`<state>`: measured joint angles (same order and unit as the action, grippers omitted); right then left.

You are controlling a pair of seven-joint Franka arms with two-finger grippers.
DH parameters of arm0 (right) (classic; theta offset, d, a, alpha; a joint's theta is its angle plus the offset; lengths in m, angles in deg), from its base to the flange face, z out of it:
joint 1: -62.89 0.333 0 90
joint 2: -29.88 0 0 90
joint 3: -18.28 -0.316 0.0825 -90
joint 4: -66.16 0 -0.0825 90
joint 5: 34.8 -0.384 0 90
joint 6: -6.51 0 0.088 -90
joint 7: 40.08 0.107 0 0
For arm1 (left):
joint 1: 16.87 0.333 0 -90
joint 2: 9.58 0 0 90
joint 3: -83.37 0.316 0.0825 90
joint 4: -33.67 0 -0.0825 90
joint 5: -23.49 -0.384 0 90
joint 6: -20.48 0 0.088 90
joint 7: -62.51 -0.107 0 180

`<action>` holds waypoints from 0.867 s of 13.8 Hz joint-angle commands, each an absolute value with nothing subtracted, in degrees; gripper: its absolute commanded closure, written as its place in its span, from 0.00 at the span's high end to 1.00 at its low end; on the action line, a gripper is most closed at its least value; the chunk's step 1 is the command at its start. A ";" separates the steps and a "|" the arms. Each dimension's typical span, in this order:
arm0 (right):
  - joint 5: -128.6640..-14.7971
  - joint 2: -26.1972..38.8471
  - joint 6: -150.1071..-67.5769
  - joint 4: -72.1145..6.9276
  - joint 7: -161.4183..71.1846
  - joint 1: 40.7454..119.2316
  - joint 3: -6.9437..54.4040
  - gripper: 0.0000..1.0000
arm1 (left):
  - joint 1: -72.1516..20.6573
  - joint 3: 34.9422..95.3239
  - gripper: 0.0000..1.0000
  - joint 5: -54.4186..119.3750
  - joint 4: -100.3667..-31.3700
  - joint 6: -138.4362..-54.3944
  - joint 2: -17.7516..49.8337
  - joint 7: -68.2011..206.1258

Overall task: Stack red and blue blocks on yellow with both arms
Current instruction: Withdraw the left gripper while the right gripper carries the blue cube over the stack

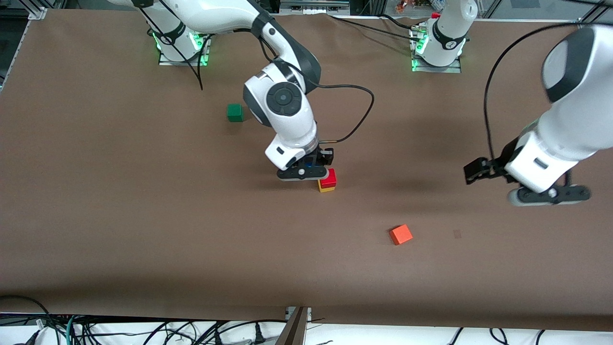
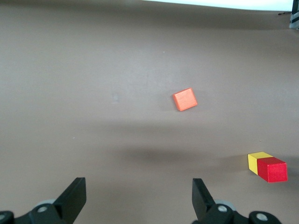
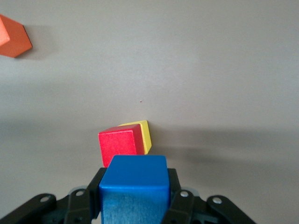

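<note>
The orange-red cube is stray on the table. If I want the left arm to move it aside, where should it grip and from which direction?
Come straight down on the orange-red cube with the open left gripper. It lies flat and alone on the table, turned askew, so I would rotate the wrist until the fingers meet two parallel side faces, then close at mid-height.

5 cubes total: 1 red cube (image 1: 329, 178), 1 yellow cube (image 1: 326, 188), 1 blue cube (image 3: 134, 192), 1 orange-red cube (image 1: 400, 235), 1 green cube (image 1: 234, 112); plus 2 white arms w/ 2 grippers, i.e. right gripper (image 1: 306, 168) & left gripper (image 1: 498, 173).
</note>
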<state>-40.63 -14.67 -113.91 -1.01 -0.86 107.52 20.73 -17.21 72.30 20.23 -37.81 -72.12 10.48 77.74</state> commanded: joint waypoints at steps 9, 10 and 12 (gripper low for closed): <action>-39.10 -21.63 -118.47 6.14 1.40 110.00 21.27 0.03 | -13.53 75.55 1.00 22.52 -54.14 -66.27 -3.70 70.60; -39.02 -21.97 -118.47 6.05 1.40 110.00 21.27 0.03 | -13.36 75.55 1.00 22.52 -53.87 -66.26 -3.08 70.68; -37.88 -22.42 -118.55 6.05 1.40 110.09 21.27 0.03 | -13.36 75.37 1.00 22.61 -53.70 -66.53 -2.81 70.95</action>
<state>-39.50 -20.92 -118.75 3.73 0.09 109.59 20.82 -13.80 75.44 21.52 -52.84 -65.95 -2.19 72.22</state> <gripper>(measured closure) 0.454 0.000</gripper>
